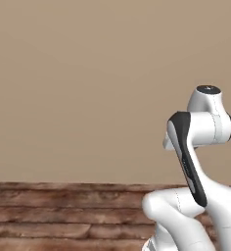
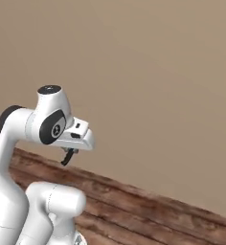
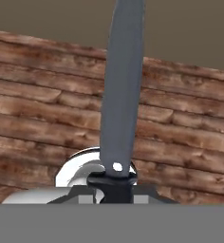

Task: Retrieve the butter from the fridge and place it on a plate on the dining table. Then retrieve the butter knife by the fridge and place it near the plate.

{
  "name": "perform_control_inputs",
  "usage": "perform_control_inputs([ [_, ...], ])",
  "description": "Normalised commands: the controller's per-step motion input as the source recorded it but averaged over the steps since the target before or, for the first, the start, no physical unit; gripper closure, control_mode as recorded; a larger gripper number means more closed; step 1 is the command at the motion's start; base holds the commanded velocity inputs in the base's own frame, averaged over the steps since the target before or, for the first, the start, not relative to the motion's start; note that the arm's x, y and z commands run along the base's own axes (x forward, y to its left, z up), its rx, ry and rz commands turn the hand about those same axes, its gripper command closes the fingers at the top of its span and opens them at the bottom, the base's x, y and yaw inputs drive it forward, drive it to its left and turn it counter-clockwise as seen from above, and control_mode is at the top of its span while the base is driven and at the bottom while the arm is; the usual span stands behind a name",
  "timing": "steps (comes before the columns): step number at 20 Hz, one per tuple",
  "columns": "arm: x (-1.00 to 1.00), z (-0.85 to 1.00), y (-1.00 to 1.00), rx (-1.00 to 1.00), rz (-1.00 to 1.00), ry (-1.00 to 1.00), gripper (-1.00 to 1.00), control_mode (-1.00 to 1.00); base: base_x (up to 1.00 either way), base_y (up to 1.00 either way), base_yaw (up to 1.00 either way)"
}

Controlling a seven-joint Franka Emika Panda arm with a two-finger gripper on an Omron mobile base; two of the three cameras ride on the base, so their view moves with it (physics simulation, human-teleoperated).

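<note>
My gripper is shut on the butter knife. The knife has a long grey blade with a pale rivet near its dark handle, and it runs from the fingers straight up the hand view. In the right base view the gripper hangs under the white hand at the left, pointing down toward the floor. The arm is folded close to the base. The butter, the fridge, the plate and the dining table are out of view.
A plain tan wall stands ahead of the base. Brown wooden floor planks run along its foot and also lie beneath the knife, where they are the floor seen from the hand.
</note>
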Motion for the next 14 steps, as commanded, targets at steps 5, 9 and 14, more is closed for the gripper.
perform_control_inputs([
  [5, 0.00, 0.00, 0.00, 0.00, 0.00, 0.00, 1.00, 1.00, 0.88, 0.68, 0.50],
  [9, 0.00, 0.00, 0.00, 0.00, 0.00, 0.00, 1.00, 1.00, 0.79, 0.73, 0.53],
  [14, 0.00, 0.00, 0.00, 0.00, 0.00, 0.00, 1.00, 1.00, 0.73, 0.74, 0.54],
])
